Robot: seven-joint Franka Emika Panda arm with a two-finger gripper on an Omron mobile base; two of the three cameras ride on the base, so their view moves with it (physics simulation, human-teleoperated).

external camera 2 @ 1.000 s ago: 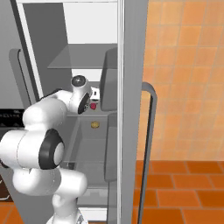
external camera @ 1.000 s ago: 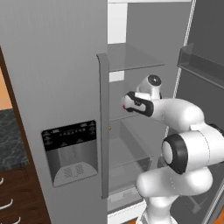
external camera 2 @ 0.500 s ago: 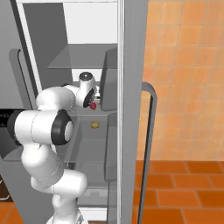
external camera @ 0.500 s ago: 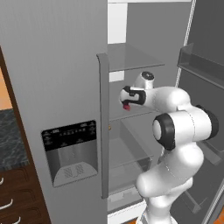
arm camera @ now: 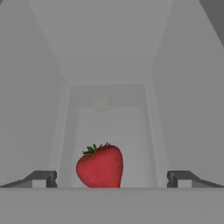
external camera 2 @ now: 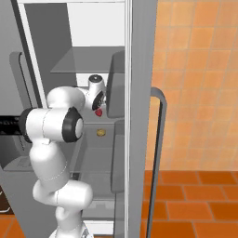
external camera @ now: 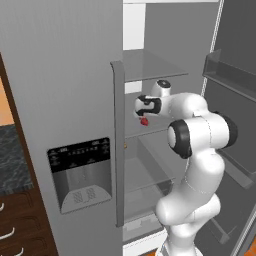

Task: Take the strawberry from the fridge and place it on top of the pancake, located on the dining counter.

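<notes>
Arm is reaching into the open fridge [external camera: 85, 100], and the gripper [arm camera: 112, 177] is spread wide, holding nothing. The strawberry [arm camera: 100, 166] sits below the two fingertips [arm camera: 41, 178], a touch left of centre, with clear gaps on both sides. Below the shelf lies a small yellowish item [arm camera: 102, 103]. So the approach is still under way; the grasp, the lift out, the carry to the counter and the placing on the pancake are all left.
</notes>
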